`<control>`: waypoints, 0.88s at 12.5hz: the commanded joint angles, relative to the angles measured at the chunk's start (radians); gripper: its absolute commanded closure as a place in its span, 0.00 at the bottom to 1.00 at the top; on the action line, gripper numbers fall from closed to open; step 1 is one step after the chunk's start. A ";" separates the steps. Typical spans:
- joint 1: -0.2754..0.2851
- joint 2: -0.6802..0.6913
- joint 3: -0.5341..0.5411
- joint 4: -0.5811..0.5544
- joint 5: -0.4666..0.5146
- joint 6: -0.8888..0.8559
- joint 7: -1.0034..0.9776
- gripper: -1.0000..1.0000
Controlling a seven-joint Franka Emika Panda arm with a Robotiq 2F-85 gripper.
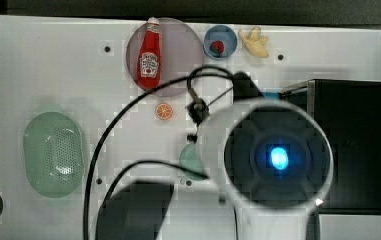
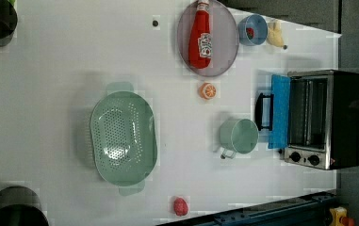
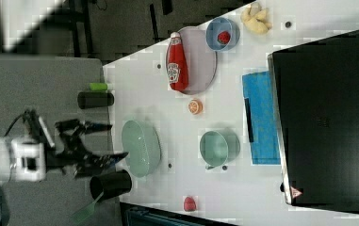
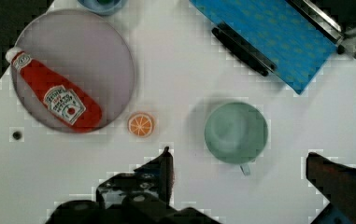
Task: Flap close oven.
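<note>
On a white table (image 2: 50, 94), oven (image 2: 346, 117) flap (image 2: 280, 110) lying open, fingers (image 4: 164, 168) spread wide.

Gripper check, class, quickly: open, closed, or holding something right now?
Gripper: open, holding nothing, above the green mug.

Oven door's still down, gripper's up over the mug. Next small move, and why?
Probably carry the open gripper from above the green mug toward the flap and lower beside its black handle. The flap lies flat open in front of the oven, nothing touching it.
</note>
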 commanded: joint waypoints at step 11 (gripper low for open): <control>0.010 0.581 0.033 -0.011 -0.516 0.385 -0.288 0.00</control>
